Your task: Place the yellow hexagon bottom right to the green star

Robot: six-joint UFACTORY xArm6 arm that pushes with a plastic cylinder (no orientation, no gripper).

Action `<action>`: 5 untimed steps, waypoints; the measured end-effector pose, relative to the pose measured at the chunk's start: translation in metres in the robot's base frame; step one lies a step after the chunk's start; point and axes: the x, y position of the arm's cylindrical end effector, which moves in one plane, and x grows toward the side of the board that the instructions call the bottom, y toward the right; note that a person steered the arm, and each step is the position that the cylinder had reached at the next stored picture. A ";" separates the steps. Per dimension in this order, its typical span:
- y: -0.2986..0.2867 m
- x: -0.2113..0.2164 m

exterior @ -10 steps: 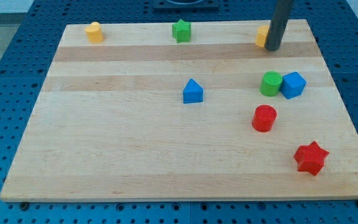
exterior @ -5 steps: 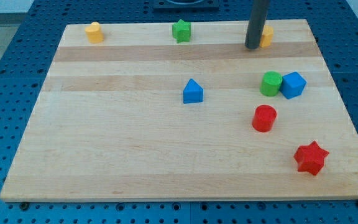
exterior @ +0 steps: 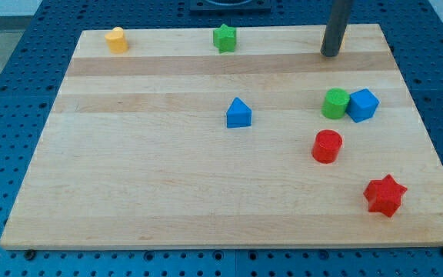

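Wooden board (exterior: 168,192) on a blue pegboard, blocks scattered.
My tip (exterior: 330,55) hides nearly all the yellow hexagon (exterior: 341,38), orientation unreadable, at 3 o'clock from the green star (exterior: 224,38); I carry no gripper.

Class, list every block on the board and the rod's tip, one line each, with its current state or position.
my tip: at the view's top right, covering most of a yellow block
yellow block: mostly hidden, shape unclear
yellow block at top left: alone, near the corner
green star: at the top edge
blue block: alone, mid-board
green cylinder: touching the blue cube
red cylinder: standing apart
red star: near the view's bottom right
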 end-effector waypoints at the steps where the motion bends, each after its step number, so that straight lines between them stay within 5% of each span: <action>1: -0.013 0.000; 5: -0.035 -0.019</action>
